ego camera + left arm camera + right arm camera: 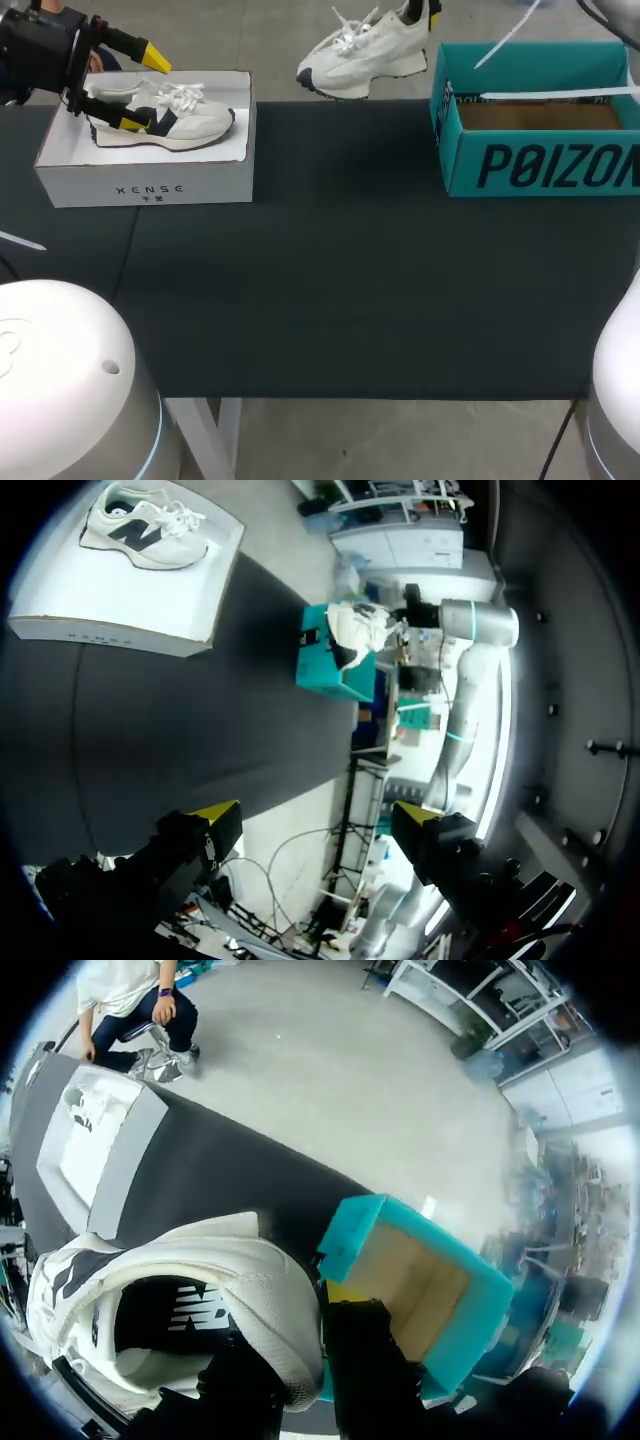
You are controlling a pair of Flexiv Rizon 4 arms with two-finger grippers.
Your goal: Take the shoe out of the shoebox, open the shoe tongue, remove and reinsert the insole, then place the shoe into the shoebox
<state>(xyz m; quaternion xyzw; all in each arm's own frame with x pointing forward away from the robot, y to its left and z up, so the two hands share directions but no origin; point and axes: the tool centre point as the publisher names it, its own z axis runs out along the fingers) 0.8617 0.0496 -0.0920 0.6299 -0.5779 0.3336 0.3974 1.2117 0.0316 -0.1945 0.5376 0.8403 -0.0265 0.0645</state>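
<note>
A white sneaker [362,50] hangs in the air beyond the table's far edge, just left of the open teal shoebox [540,165]. My right gripper [422,12] is shut on its heel collar. In the right wrist view the sneaker [200,1300] fills the space at the fingers [365,1360], with the teal shoebox [420,1290] ahead, its brown inside bare. My left gripper [145,90] stands open over the heel end of a white shoebox [145,180] holding a white and navy sneaker [165,115]. The left wrist view shows its open gripper [315,820] holding nothing, with that white shoebox [120,610] far ahead.
A dark mat [350,270] covers the table between the two boxes. White strips [560,95] hang in front of the teal shoebox in the head view. The white shoebox sits at the far left, the teal one at the far right.
</note>
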